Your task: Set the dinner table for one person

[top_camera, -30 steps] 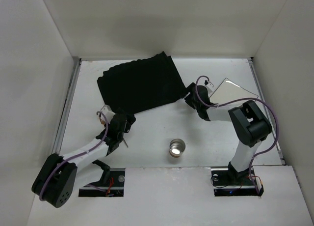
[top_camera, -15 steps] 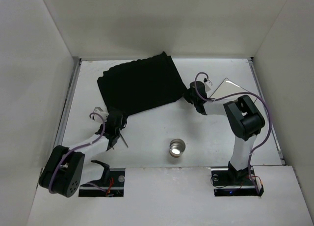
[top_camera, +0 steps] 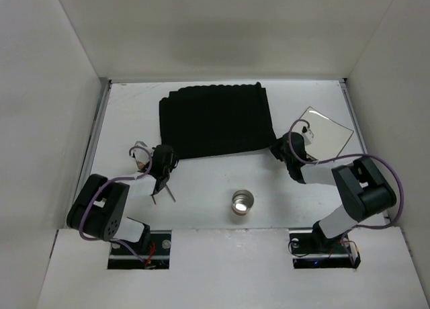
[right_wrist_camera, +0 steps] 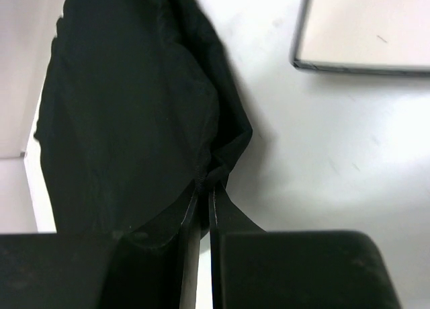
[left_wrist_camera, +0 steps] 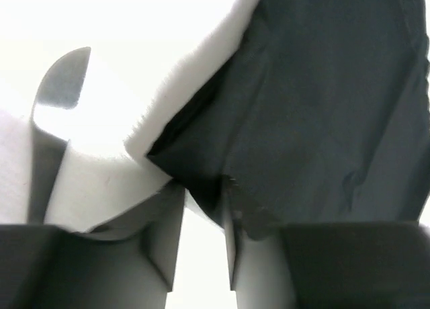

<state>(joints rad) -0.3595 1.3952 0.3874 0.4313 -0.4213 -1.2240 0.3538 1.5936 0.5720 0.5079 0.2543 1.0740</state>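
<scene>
From above, the white desk (top_camera: 208, 188) fills the floor of the booth. The black placemat (top_camera: 215, 121) lies toward its far edge, roughly midway between the side rails (top_camera: 93, 144). The left pincer (top_camera: 163, 160) sits at the mat's near-left corner and the right pincer (top_camera: 277, 148) at its near-right corner. A square plate (top_camera: 326, 131) lies just beyond the right one, toward the right edge, and a metal cup (top_camera: 242, 202) stands near the near edge. The bare stretch between mat and cup looks to me like the room to draw the mat into. I would pull both corners evenly so the mat stays square and lower them together, keeping the right arm from nudging the plate. The left wrist view shows the mat's corner between fingers (left_wrist_camera: 161, 222) that are still closing on it, with a clear gap. In the right wrist view the jaws are pinched nearly together on the other corner, and the plate lies well apart from it.
</scene>
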